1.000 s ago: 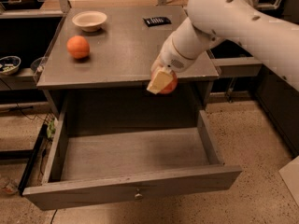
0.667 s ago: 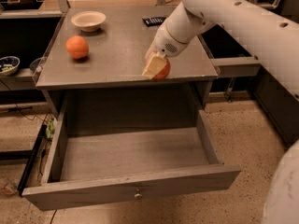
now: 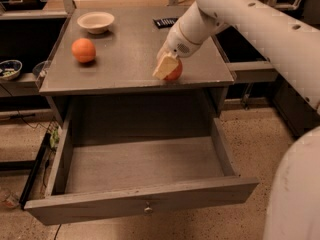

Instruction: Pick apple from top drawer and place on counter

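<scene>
The top drawer (image 3: pixel 140 206) is pulled wide open at the front, its inside bare, with a small metal knob on its front panel. The grey counter (image 3: pixel 125 59) lies above it. My gripper (image 3: pixel 169 68) hangs from the white arm coming in from the upper right. It is shut on the red apple (image 3: pixel 175 72) and holds it over the counter's front right part, at or just above the surface. A cream finger pad (image 3: pixel 164 66) covers the apple's left side.
An orange (image 3: pixel 83 50) sits on the counter's left side. A white bowl (image 3: pixel 95 21) stands at the back left and a small dark object (image 3: pixel 165 22) at the back. A dark side shelf with a bowl (image 3: pixel 9 69) is at left.
My gripper has carried the apple back from the counter's front edge to over the counter top, and to the left.
</scene>
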Controlling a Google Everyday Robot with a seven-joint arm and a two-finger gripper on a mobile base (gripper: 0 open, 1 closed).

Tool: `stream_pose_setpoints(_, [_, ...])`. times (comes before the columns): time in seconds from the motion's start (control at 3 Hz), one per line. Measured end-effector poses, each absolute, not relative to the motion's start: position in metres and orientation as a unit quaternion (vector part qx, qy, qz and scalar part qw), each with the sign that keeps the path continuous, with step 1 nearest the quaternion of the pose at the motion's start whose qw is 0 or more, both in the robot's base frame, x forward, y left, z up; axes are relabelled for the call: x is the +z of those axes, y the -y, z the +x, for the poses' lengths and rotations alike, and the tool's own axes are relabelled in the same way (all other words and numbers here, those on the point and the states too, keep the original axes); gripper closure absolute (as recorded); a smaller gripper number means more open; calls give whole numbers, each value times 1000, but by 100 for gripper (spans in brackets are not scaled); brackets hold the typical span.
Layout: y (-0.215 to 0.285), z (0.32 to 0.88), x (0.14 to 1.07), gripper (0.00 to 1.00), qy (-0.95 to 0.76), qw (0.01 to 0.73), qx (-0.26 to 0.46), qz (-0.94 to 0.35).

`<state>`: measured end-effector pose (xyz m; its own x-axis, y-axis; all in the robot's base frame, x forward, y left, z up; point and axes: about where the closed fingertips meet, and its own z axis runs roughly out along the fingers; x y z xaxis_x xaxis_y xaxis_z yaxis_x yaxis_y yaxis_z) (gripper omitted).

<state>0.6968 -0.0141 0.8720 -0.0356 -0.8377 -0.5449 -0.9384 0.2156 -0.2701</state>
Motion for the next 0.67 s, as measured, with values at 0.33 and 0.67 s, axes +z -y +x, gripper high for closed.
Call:
stream_pose_setpoints(0.33, [14,713,870,100,-716,316,83,-617])
stream_pose_setpoints(0.67, [13,725,866,100,-715,316,89,-617])
